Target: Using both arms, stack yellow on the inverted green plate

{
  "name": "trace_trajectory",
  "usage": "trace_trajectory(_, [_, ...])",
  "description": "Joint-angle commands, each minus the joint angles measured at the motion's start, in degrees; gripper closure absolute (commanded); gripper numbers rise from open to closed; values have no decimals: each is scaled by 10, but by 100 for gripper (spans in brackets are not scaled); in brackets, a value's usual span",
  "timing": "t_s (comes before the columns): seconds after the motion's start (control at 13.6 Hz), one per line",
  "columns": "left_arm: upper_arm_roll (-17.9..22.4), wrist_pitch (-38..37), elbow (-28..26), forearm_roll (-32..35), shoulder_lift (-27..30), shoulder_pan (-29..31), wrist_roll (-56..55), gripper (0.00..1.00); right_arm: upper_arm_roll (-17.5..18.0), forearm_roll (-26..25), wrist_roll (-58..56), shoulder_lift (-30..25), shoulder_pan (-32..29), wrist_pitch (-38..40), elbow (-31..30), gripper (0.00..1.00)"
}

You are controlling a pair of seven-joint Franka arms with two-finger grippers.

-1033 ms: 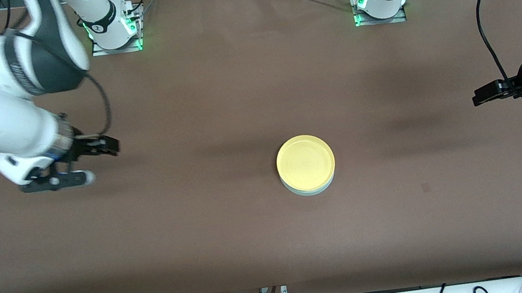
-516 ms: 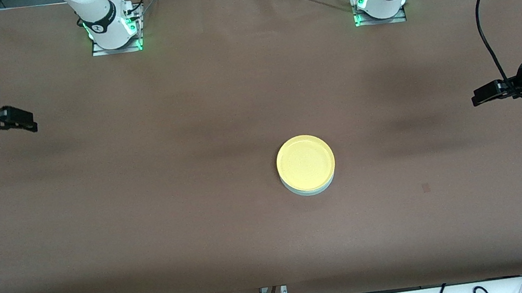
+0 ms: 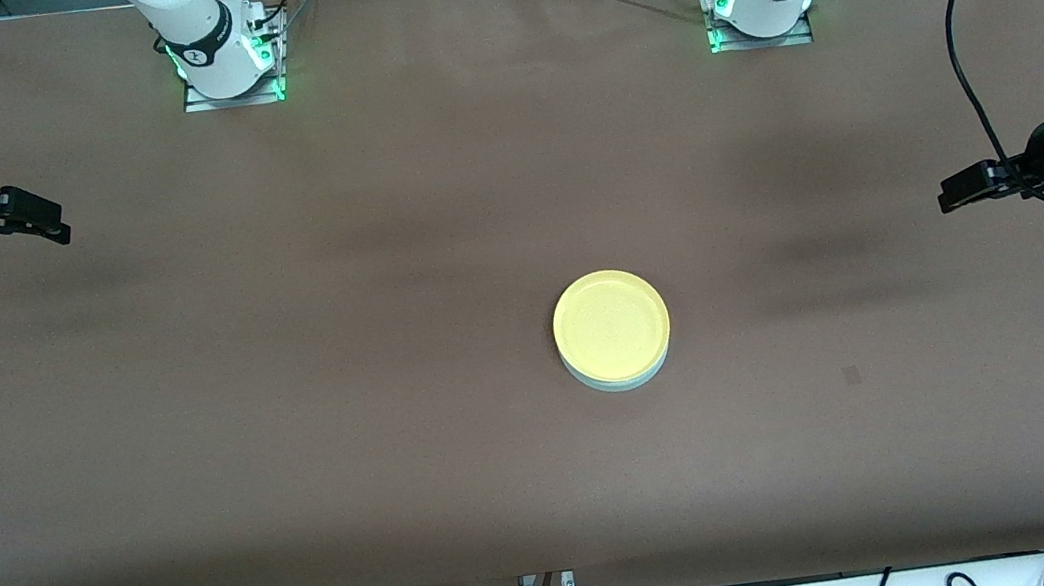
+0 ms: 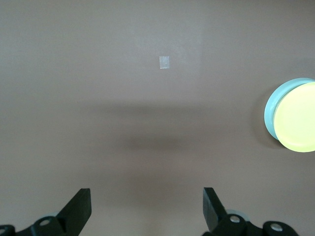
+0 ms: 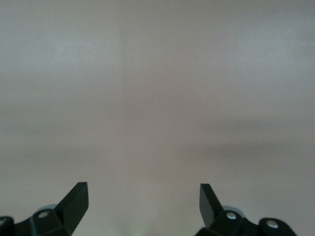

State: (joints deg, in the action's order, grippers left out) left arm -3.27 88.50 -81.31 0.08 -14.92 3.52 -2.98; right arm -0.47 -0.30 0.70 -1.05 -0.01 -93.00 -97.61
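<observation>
Front view – yellow plate (image 3: 611,322): seen slightly right of the frame's centre, stacked on the green plate (image 3: 623,383), of which only a pale crescent is exposed along the lower edge.
Front view – tabletop (image 3: 399,430): a brown surface fills the frame; a small pale square mark (image 3: 852,376) is seen lower right of the plates.
Front view – left gripper (image 3: 951,194): held at the right edge of the frame, over the tabletop toward the left arm's end, well apart from the plates; nothing is held.
Front view – right gripper (image 3: 49,222): held at the upper left edge of the frame, over the tabletop toward the right arm's end, well apart from the plates; nothing is held.
Front view – arm bases: both are seen along the top of the frame, lit green at the foot.
Left wrist view – left gripper (image 4: 146,209): the fingers (image 4: 78,209) are spread wide at the bottom of the frame, nothing between them.
Left wrist view – plates: the yellow plate (image 4: 298,118) is cut by the right edge of the frame, with the green plate (image 4: 270,110) shown as a rim beneath it; the square mark (image 4: 164,62) is seen in the upper middle.
Right wrist view – right gripper (image 5: 142,204): the fingers (image 5: 76,202) are spread wide at the bottom of the frame over bare tabletop (image 5: 157,98); nothing is grasped.
</observation>
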Motion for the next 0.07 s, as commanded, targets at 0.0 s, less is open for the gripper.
trace_trajectory(0.0, [-1, 2, 5, 12, -2, 1, 9, 0, 0, -7, -10, -2, 3, -4, -4, 0])
